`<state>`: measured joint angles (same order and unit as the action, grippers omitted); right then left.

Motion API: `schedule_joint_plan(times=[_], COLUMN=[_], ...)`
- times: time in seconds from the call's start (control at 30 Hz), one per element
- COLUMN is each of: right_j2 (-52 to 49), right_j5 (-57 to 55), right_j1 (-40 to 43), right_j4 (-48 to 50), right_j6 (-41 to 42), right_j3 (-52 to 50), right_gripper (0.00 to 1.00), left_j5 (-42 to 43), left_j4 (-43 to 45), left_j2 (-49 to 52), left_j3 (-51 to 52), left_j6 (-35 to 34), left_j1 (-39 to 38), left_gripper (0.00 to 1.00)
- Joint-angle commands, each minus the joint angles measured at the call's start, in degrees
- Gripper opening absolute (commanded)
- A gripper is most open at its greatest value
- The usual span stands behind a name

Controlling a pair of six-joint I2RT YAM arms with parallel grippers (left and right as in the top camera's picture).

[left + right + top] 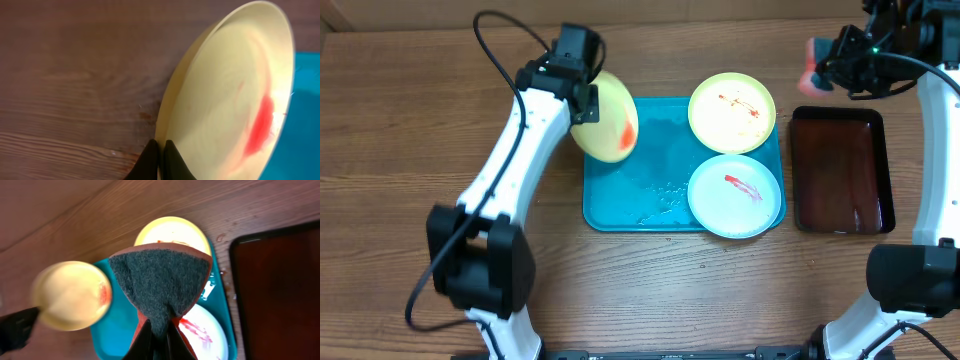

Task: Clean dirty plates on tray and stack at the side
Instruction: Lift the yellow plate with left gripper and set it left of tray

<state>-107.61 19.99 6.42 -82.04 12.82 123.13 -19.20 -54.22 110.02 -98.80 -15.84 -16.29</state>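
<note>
Left hand pinched tight on rim of tilted yellow plate, right hand clamped on green-faced sponge

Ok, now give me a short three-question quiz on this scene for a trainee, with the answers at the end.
1. True or false: the left gripper is shut on the rim of a tilted yellow-green plate.
2. How many plates lie flat in the turquoise tray? A one, B two, C three.
3. Fill in: the right gripper holds a ____ up, away from the plates.

Key
1. True.
2. B: the yellow-rimmed plate and the light blue plate, both streaked with red sauce.
3. sponge, its dark scouring side facing the wrist camera.
</note>
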Motion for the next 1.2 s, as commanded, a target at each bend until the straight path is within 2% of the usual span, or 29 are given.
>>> schedule_joint_plan(times=[0.0, 0.3, 0.6, 0.83, 1.17], right_j2=[1.16, 1.16, 1.16, 1.16, 1.16], right_j5=[-1.92, -3.5, -4.98, -4.96, -4.96], right_j1=[0.09, 0.09, 0.09, 0.09, 0.09], right_j4=[-0.17, -0.63, -1.03, -1.01, -1.05], right_j6=[-1.09, -1.11, -1.11, -1.11, -1.09], right_j3=[1.03, 1.01, 1.01, 1.01, 1.01], right_gripper=[0.04, 0.04, 0.04, 0.04, 0.04], left_j5=[-13.86, -33.44, -44.09, -57.4, -69.11], left_j4=[0.39, 0.7, 0.35, 0.2, 0.33], left_j2=[-3.76, -2.8, -2.75, -2.75, -2.75], left_j3=[-1.66, -1.6, -1.6, -1.6, -1.6], left_j6=[1.64, -1.44, -2.25, -3.98, -6.03], left_j1=[-5.38, -15.32, -18.78, -22.45, -24.59], left_gripper=[0.05, 0.04, 0.04, 0.04, 0.04])
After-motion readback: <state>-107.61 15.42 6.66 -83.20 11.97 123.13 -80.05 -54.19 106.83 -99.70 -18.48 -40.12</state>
